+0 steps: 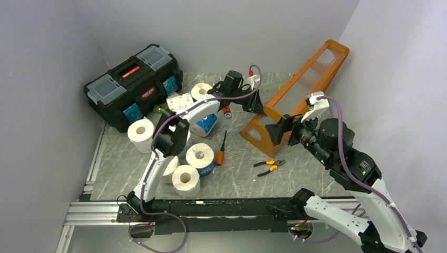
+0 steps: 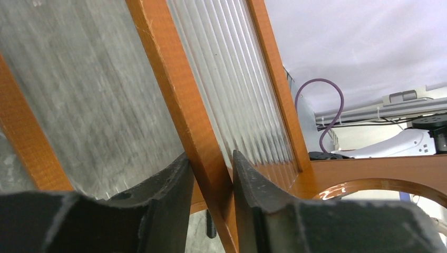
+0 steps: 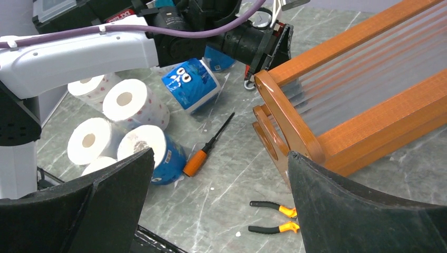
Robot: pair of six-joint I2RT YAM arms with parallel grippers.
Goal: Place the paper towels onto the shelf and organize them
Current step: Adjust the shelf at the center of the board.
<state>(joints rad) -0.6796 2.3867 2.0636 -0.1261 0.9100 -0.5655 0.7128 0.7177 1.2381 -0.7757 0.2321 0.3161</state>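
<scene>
The shelf (image 1: 311, 74), an orange-brown wooden rack with pale ribbed tiers, stands upright at two o'clock, its far end toward the wall and its curved near end on the table. The paper towels cluster at nine o'clock. The white rolls (image 1: 141, 132) mostly stand core-up, with blue-wrapped rolls (image 1: 203, 158) among them, one showing cartoon eyes.

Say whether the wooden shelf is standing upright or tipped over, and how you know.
Standing upright. The shelf stands on its end panels, its slatted tiers level rather than on edge.
</scene>
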